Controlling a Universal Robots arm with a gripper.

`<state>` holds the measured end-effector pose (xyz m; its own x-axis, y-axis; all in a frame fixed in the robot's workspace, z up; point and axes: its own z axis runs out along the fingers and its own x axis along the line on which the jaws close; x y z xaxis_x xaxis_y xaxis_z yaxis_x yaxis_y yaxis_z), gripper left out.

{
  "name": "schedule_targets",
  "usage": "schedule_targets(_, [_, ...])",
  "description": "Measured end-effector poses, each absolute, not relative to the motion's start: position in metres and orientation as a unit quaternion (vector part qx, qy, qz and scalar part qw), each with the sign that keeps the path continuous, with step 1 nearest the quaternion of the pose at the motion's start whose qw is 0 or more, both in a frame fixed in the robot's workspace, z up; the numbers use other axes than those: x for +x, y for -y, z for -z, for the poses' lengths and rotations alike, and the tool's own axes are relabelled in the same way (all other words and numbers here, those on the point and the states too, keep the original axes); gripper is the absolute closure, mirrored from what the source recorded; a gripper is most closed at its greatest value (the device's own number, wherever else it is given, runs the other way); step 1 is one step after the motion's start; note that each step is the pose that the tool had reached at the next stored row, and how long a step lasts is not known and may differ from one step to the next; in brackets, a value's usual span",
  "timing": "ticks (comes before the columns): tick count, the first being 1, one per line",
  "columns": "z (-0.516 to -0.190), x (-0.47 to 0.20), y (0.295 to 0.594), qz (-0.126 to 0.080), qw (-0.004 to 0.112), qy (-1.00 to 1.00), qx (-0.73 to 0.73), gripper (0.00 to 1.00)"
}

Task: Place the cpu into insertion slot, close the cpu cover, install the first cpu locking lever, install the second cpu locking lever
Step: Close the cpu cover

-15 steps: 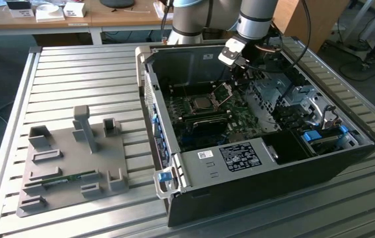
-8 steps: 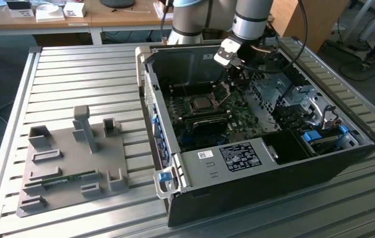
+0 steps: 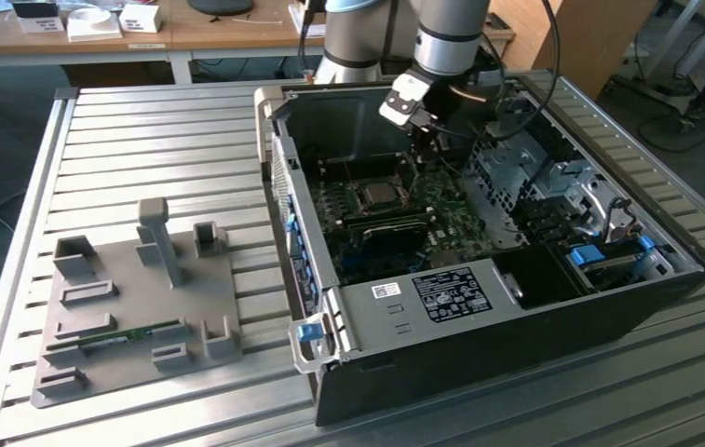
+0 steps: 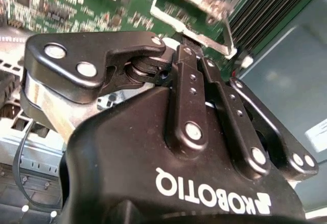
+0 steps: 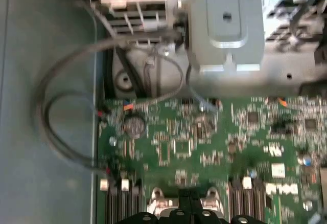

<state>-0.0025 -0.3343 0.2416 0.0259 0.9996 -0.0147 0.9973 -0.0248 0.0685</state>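
Inside the open computer case [image 3: 477,307], the insertion slot [image 3: 378,196] is a square metal-rimmed socket on the green motherboard [image 3: 452,219]. Its middle looks grey, which is the cpu [image 3: 382,193]. My gripper [image 3: 425,149] hangs just to the exterior view's right of the socket, fingers pointing down. In the second wrist view the gripper [image 4: 187,41] is shut, with nothing between the fingers. Its tips are at the edge of the silver cpu cover [image 4: 191,28], and green board shows through the cover's window. In the first wrist view the gripper [image 5: 190,199] sits between two silver metal tabs.
A grey fixture plate [image 3: 141,307] holding a green memory stick [image 3: 116,335] lies on the slatted table at the exterior view's left. Grey cables [image 5: 61,106] loop beside the board. A metal drive cage [image 3: 520,172] and the case walls ring the board closely.
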Motion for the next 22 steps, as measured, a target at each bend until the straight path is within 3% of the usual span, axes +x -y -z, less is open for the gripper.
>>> schedule_targets(10, [-0.2417, -0.0145, 0.3343, -0.020, 0.031, -0.698, 0.716, 0.89])
schedule_targets(15, [-0.2408, -0.0145, 0.3343, 0.000, 0.012, -0.698, 0.716, 0.89])
schedule_targets(22, [-0.2409, -0.0150, 0.3343, 0.000, 0.012, -0.698, 0.716, 0.89])
